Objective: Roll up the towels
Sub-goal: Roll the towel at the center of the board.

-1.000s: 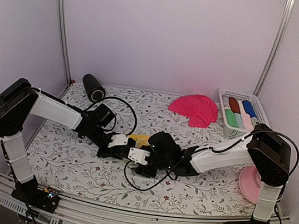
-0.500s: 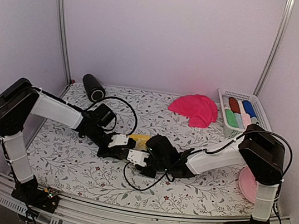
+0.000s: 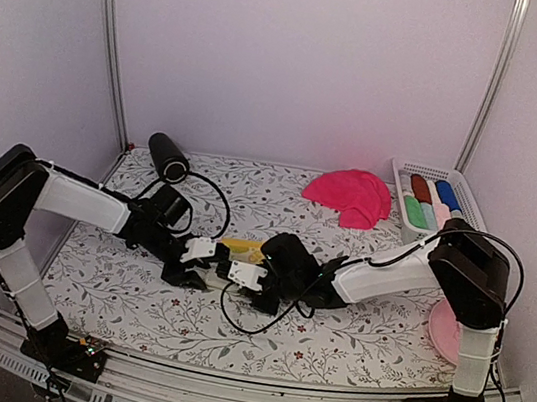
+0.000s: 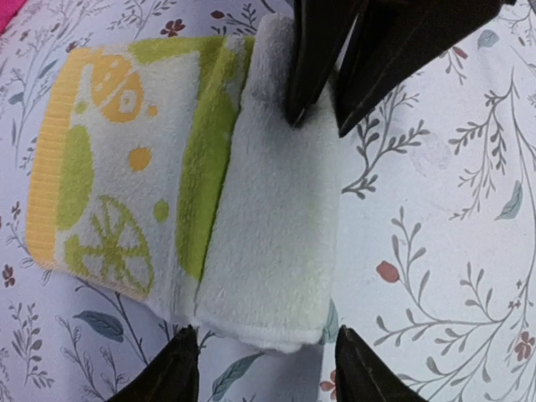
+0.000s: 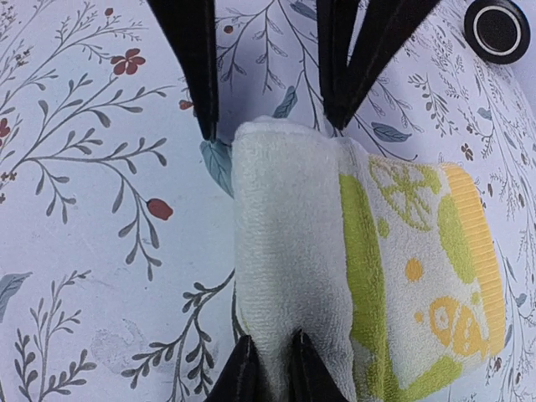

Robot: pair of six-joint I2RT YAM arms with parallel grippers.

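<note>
A pale towel (image 4: pixel 251 209) with a yellow and green lemon print lies partly rolled in the middle of the table, and its yellow edge (image 3: pixel 244 249) shows from above. My left gripper (image 4: pixel 266 375) is open, one finger on each side of one end of the roll (image 4: pixel 276 251), not touching it. At the opposite end my right gripper (image 5: pixel 274 368) is shut on the rolled part (image 5: pixel 285 251). Both grippers meet at the towel, left gripper (image 3: pixel 199 272) and right gripper (image 3: pixel 233 275). A hot pink towel (image 3: pixel 350 195) lies crumpled at the back right.
A white basket (image 3: pixel 425 168) at the back right holds several rolled towels. A black cylinder (image 3: pixel 167 157) lies at the back left. A pink plate (image 3: pixel 449 329) sits by the right arm's base. Cables trail from both wrists across the table.
My left gripper has opened and let go of the roll, and its arm has drawn slightly left. My right gripper has closed on the roll's other end.
</note>
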